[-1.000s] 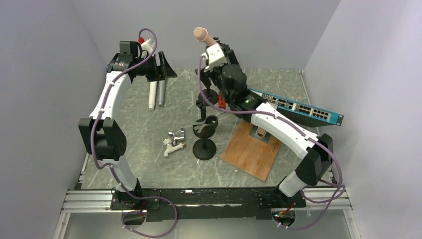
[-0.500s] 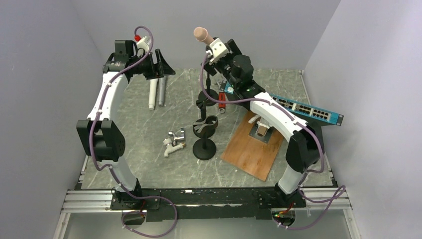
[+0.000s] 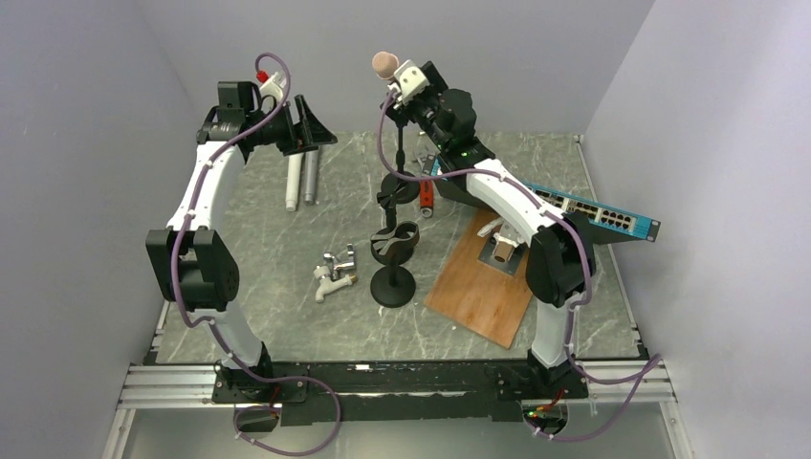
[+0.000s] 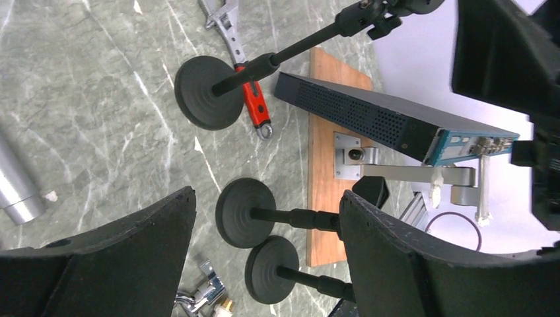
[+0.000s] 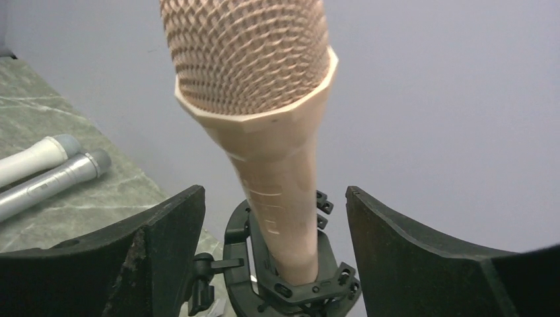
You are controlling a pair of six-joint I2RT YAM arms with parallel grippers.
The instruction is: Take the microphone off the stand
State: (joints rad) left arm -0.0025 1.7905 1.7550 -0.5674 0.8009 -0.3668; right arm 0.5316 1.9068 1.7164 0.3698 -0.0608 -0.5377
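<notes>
Pink microphone upright in its stand, gripper around it

The microphone (image 5: 264, 132) sits tail-down in the clip of the stand (image 5: 285, 285), at the far middle of the tabletop (image 3: 287, 287); its long axis runs near vertical, mesh head up, leaning slightly left in the right wrist view; faint moulded marks on its handle are too small to read; the right gripper (image 5: 271, 218) has its jaws spread wide either side of the handle, not touching it; the left gripper (image 4: 267, 198), jaws likewise wide apart, holds nothing above the tabletop.
</notes>
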